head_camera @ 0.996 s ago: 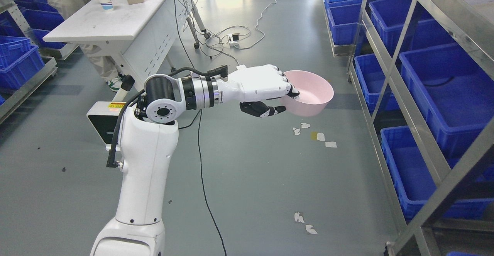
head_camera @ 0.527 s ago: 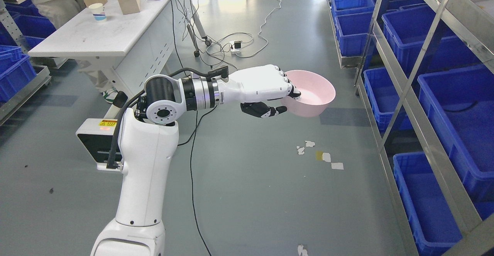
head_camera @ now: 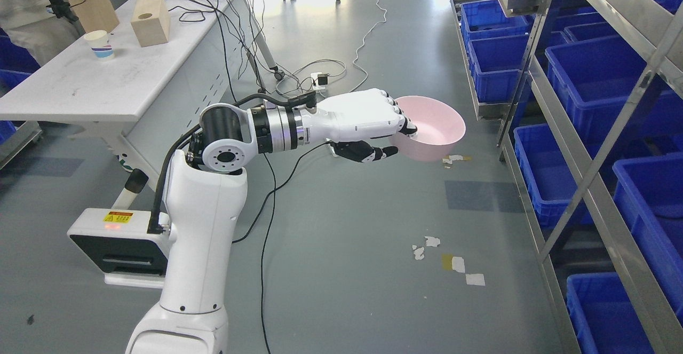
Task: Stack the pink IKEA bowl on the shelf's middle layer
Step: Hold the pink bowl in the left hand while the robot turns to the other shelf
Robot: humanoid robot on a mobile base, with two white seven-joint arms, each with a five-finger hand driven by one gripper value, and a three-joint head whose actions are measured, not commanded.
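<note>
My left hand (head_camera: 397, 138) is shut on the near rim of a pink bowl (head_camera: 435, 132), fingers over the rim and thumb under it. It holds the bowl upright in the air above the grey floor, at the middle of the head view. The bowl looks empty. A metal shelf rack (head_camera: 581, 146) runs along the right side, its layers holding blue bins (head_camera: 597, 79). The bowl is to the left of the rack and apart from it. My right arm is out of view.
A white table (head_camera: 106, 84) stands at the left with a paper cup (head_camera: 100, 44) and a wooden block (head_camera: 151, 20). Cables (head_camera: 320, 73) trail over the floor. A person's clothing (head_camera: 21, 1) shows at the top left. A white box unit (head_camera: 120, 242) sits on the floor.
The surroundings have shifted down and outward, so the camera has moved forward along the aisle. The hand and bowl keep the same place in the picture and the same grasp.
</note>
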